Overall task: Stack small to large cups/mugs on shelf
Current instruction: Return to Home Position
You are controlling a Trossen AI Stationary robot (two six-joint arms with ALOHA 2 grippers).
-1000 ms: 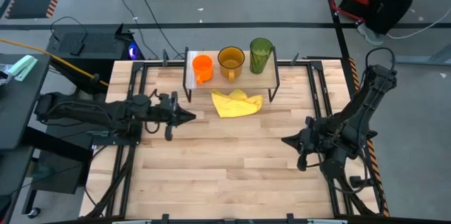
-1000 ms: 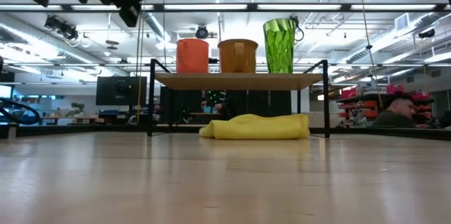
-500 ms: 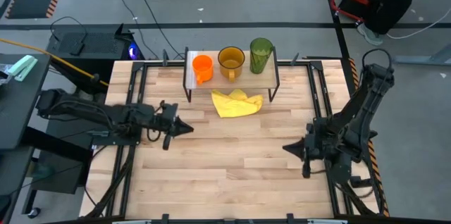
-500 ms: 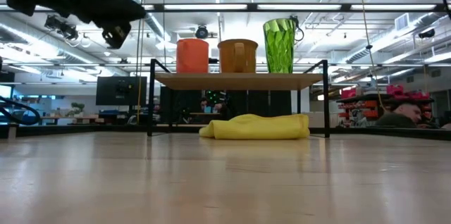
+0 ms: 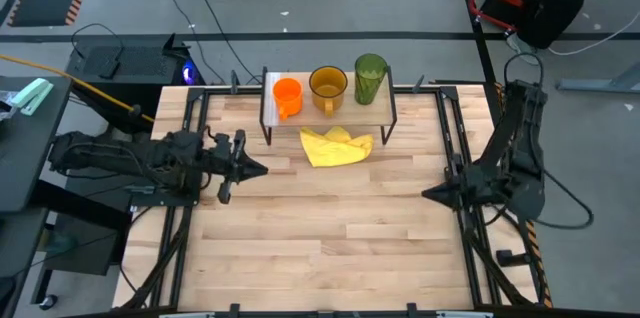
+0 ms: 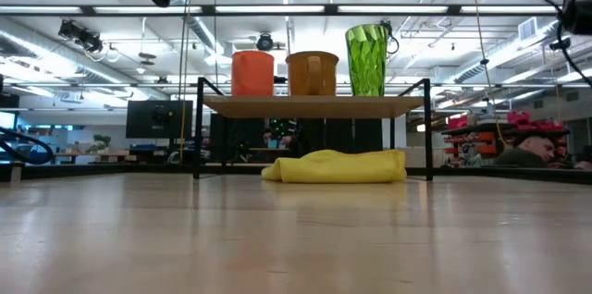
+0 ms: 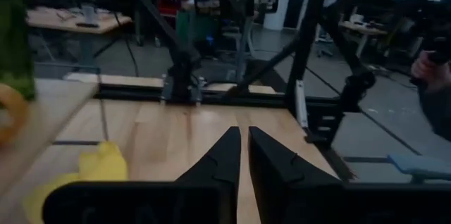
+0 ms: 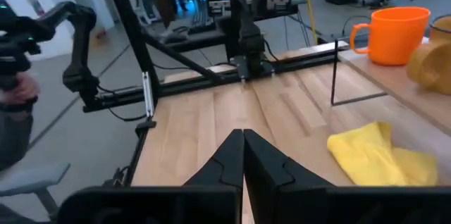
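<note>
Three cups stand in a row on the shelf (image 5: 328, 108), bases on its wooden top board: the small orange mug (image 5: 287, 95), the amber-yellow mug (image 5: 328, 86) and the tall green tumbler (image 5: 370, 76). The low view shows the orange mug (image 6: 252, 73), amber mug (image 6: 312, 73) and tumbler (image 6: 367, 59) side by side. My left gripper (image 5: 258, 168) hovers shut over the table's left part, pointing right, well short of the shelf. My right gripper (image 5: 428, 195) hovers shut near the right edge, pointing left. Both are empty.
A crumpled yellow cloth (image 5: 337, 145) lies on the table just in front of the shelf, partly under it. Black frame rails (image 5: 458, 138) run along the left and right table edges. A person (image 6: 523, 155) shows in the room beyond.
My right arm has drawn back toward the table's right edge, folding more upright, its gripper still shut. My left gripper has pulled a little toward the left edge and has risen in the low view. The cups and the cloth have stayed put.
</note>
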